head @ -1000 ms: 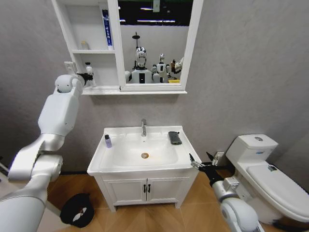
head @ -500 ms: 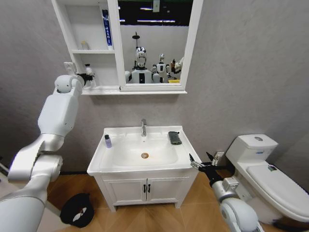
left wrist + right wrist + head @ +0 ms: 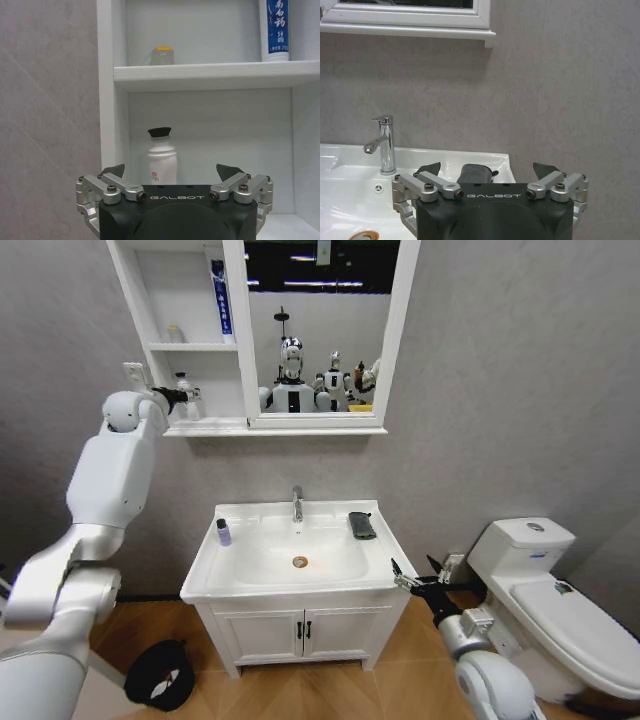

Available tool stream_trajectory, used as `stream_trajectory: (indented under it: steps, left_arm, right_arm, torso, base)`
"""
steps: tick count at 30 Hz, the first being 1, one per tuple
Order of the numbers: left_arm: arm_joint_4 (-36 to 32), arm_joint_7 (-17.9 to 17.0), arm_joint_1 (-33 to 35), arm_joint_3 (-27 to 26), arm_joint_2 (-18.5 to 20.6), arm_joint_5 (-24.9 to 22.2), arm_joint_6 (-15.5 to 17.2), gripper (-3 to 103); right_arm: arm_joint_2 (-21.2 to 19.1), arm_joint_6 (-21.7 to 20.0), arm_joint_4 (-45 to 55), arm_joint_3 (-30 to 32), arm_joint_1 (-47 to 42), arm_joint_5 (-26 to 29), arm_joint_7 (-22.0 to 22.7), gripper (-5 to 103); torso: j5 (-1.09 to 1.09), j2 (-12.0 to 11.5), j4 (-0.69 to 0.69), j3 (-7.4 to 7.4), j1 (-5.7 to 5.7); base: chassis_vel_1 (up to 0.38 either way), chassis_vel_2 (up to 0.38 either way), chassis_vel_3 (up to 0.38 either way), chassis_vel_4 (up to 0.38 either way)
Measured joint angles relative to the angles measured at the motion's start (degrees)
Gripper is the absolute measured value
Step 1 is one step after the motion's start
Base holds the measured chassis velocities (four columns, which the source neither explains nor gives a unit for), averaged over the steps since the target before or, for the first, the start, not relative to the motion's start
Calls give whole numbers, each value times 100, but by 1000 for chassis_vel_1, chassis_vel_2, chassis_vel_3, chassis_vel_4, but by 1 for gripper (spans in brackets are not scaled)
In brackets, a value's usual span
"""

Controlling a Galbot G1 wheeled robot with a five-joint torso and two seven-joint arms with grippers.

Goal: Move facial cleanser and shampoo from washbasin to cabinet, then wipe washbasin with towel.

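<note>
Now facial cleanser point(image 3: 162, 157) fronts left claw point(image 3: 170, 172).

White facial cleanser point(image 3: 162, 157) with dark cap upright on the lowest shelf of the white cabinet point(image 3: 139, 302), small purple shampoo point(image 3: 224, 532) upright on the white washbasin point(image 3: 222, 578) left rim, dark folded towel point(image 3: 362, 525) on its right rim

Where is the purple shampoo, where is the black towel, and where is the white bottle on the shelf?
shampoo point(image 3: 224, 533), head view, on the purple body.
towel point(image 3: 362, 525), head view, on the middle of the cloth.
facial cleanser point(image 3: 161, 162), left wrist view, on the white body below the cap.
</note>
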Motion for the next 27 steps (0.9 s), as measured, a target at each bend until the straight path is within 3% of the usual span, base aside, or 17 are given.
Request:
stream_trajectory:
  steps: [4,5,8,9,12,15,17,18,19,20,23,27]
  left_arm:
    - [-1731,-704,1198,-561,592,-704,223,100]
    - [-1731,-704,1198,-561,592,-704,223,100]
    - [-2663,-981,2385,-1184,957,-863,207,100]
    - [-2663,-981,2385,-1184,957,-863,207,100]
    - [-3735,-1060,4093,-1895,1099,-797,70,100]
    - [-4141,-1086,4911,-2121,961,-635,-115,100]
    - [-4352,-1161,5559,-2192,647,-372,-505,100]
    - [-4352,-1161,5559,-2192,647,-372,-505,100]
    - [-4428,-1176,5909,-2198,433,-140,-851,100]
    - [-4428,-1176,5909,-2198,433,-140,-851,100]
    - [-4468,-959,6698,-2208,-118,500,-1474,100]
    - [-4265,-685,6975,-2189,-376,941,-1865,100]
  right_arm:
    - [5,-1,7,-10,-6,-9,4,100]
    - [5,-1,7,-10,-6,-9,4,100]
    - [-7,-1,-18,-46,15,-13,5,100]
    - [-7,-1,-18,-46,15,-13,5,100]
    - [-8,-1,-101,-90,69,-34,1,100]
    - [-8,-1,-137,-129,80,-59,-6,100]
    - [-6,-1,-155,-155,91,-79,-13,100]
    - [-6,-1,-155,-155,91,-79,-13,100]
    - [-4,0,-157,-160,93,-81,-14,100]
    - [-4,0,-157,-160,93,-81,-14,100]
    - [-62,55,-155,-111,20,-59,-17,100]
    - [-84,106,-160,-64,-14,-29,-19,100]
  torso:
    - [1,1,0,-1,-1]
    - [1,1,0,-1,-1]
    - [-2,1,3,-1,-1]
    - [-2,1,3,-1,-1]
    - [-2,1,3,-1,-1]
    - [1,1,3,-1,-2]
    - [0,1,-1,-1,-2]
    - [0,1,-1,-1,-2]
    - [-1,1,-1,-1,-1]
    - [-1,1,-1,-1,-1]
    - [1,1,1,-1,-1]
    - [1,1,1,-1,-2]
  base:
    - [0,0,0,0]
    - [0,0,0,0]
    - [0,0,0,0]
    - [0,0,0,0]
    - [0,0,0,0]
    - [0,0,0,0]
    - [0,0,0,0]
    - [0,0,0,0]
    - [0,0,0,0]
    - [0,0,0,0]
    - [0,0,0,0]
    - [0,0,0,0]
